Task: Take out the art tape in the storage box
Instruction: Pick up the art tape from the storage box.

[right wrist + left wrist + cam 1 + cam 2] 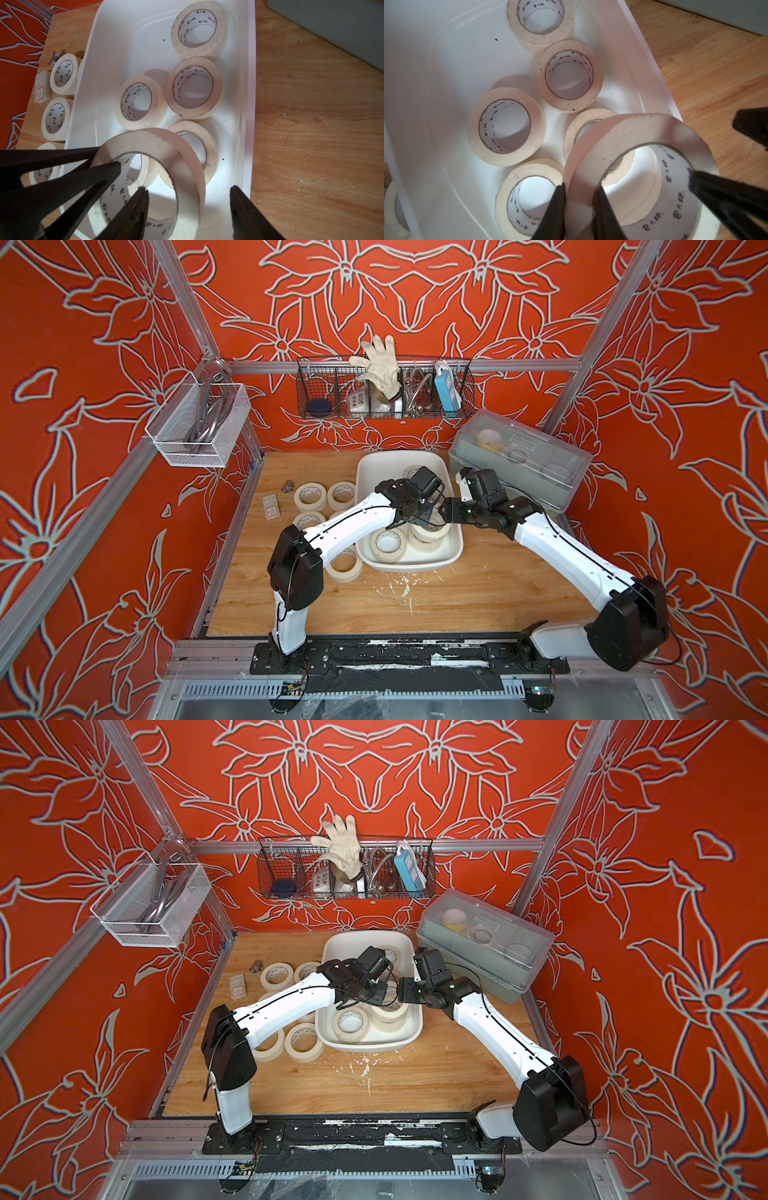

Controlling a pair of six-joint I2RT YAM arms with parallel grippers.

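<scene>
Holding one roll clear above the box, my left gripper is clamped on its wall through the core. My right gripper straddles the roll's opposite side, spread wide of it, gripping nothing. Done: at least five rolls lie on the tabletop between the box and the left edge. Outstanding: five more lie flat on the box floor. Judged roughly half complete.

Red walls with pale flower outlines surround a wooden tabletop. At twelve o'clock hangs a black wire basket.
</scene>
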